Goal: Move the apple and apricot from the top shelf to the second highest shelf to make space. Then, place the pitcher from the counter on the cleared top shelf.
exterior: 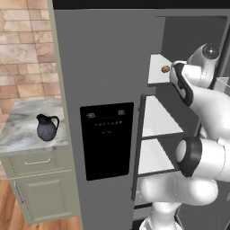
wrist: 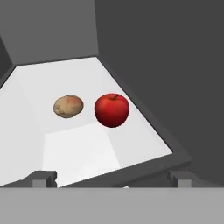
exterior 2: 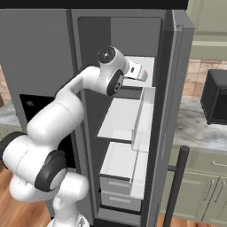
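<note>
On the white top shelf (wrist: 26, 109) the glossy red apple (wrist: 112, 110) lies just right of the tan-brown apricot (wrist: 68, 106), a little apart from it. My gripper (wrist: 112, 181) is open at the shelf's front rim, short of both fruits, with nothing between its fingertips (wrist: 43, 177). From the left base view the apricot (exterior: 165, 69) shows on the top shelf (exterior: 155, 76), beside my arm. The second highest shelf (exterior: 157, 117) lies below, bare. The dark blue-grey pitcher (exterior: 47, 127) stands upright on the marbled counter (exterior: 22, 134), left of the fridge. My hand (exterior 2: 142, 74) reaches into the fridge at top-shelf height.
The fridge's right door (exterior 2: 177, 88) stands open, its clear door bins (exterior 2: 144, 116) close to my arm. The shut left door carries a black dispenser panel (exterior: 107, 140). A black appliance (exterior 2: 215, 97) sits on the right-hand counter. Drawers (exterior 2: 116, 185) fill the fridge bottom.
</note>
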Motion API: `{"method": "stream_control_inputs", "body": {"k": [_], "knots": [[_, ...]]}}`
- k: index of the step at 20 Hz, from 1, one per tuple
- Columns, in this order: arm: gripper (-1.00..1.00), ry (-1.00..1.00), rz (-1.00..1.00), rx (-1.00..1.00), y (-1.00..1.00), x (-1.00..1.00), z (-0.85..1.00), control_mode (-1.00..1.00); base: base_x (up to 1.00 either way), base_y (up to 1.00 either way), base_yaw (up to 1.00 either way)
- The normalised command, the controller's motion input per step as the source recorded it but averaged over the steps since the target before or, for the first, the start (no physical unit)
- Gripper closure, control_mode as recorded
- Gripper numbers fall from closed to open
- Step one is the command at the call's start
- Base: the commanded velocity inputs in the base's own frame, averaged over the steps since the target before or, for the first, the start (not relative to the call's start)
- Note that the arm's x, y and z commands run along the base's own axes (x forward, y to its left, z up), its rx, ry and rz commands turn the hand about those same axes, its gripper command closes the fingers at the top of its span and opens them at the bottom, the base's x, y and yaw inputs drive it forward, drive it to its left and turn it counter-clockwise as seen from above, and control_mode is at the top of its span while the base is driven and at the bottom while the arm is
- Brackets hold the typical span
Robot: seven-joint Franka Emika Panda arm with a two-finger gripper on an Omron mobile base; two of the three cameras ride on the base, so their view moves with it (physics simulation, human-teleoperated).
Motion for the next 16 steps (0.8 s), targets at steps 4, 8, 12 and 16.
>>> {"method": "stream_control_inputs", "body": {"k": [4, 8, 12, 16], "knots": [[-1.00, 0.00, 0.00, 0.06, -0.25, 0.44, -0.03, -1.00, 0.00, 0.00, 0.00], [-1.00, 0.00, 0.00, 0.04, -0.16, 0.36, -0.13, -1.00, 0.00, 0.00, 0.00], [-1.00, 0.00, 0.00, 0.00, -0.04, 0.29, -0.25, -1.00, 0.00, 0.00, 0.00], [-1.00, 0.00, 0.00, 0.00, 0.00, 0.30, -0.37, -1.00, 0.00, 0.00, 0.00]]}}
